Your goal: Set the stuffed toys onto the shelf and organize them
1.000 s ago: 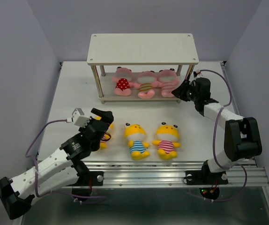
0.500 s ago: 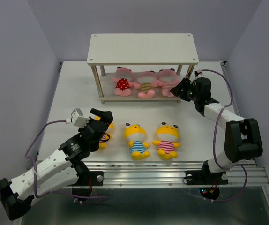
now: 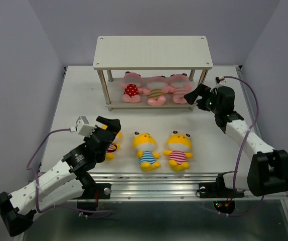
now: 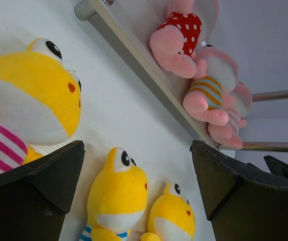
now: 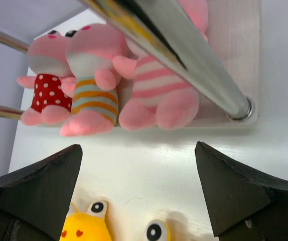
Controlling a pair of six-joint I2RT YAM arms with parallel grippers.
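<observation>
- The left gripper (image 4: 136, 148) hangs over the near-left part of the table (image 3: 79, 100), jaws spread wide and holding nothing.
- One pink-striped yellow toy (image 3: 113, 144) lies mostly hidden beneath it in the top view; the left wrist view cuts off its body.
- The blue-striped yellow toy (image 3: 145, 149) and a second pink-striped yellow toy (image 3: 178, 149) lie side by side on the table.
- The right gripper (image 5: 138, 146) is near the right front leg (image 5: 184, 55), jaws apart and empty.
- The shelf (image 3: 152, 51) carries the red-dotted pink toy (image 5: 48, 90), brown-striped pink toy (image 5: 91, 95) and pink-striped pink toy (image 5: 156, 95) on its lower tier, touching in a row.
- The toys partly hide the rear of that tier; the leg crosses the pink-striped pink toy.
</observation>
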